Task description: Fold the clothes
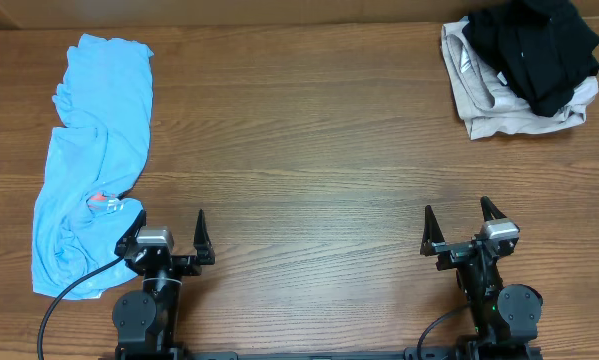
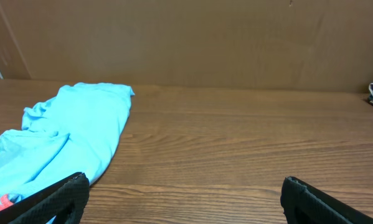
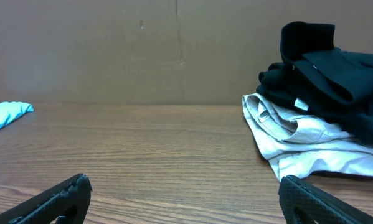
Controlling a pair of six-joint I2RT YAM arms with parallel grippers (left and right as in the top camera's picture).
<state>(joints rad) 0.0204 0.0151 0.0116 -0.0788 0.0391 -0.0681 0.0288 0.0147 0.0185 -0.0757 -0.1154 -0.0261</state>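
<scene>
The sky-blue t-shirt (image 1: 89, 150) lies crumpled in a long strip down the left side of the table, with a bit of red-pink lettering showing near its lower end. It also shows in the left wrist view (image 2: 68, 130) and a tip of it in the right wrist view (image 3: 5, 115). My left gripper (image 1: 169, 238) is open and empty near the front edge, its left finger beside the shirt's lower end (image 2: 183, 199). My right gripper (image 1: 459, 228) is open and empty at the front right, over bare wood (image 3: 183, 199).
A black garment (image 1: 534, 45) lies on a beige-grey garment (image 1: 499, 105) in a pile at the back right, also in the right wrist view (image 3: 323, 74). A brown wall (image 2: 192, 37) stands behind the wooden table (image 1: 309, 150).
</scene>
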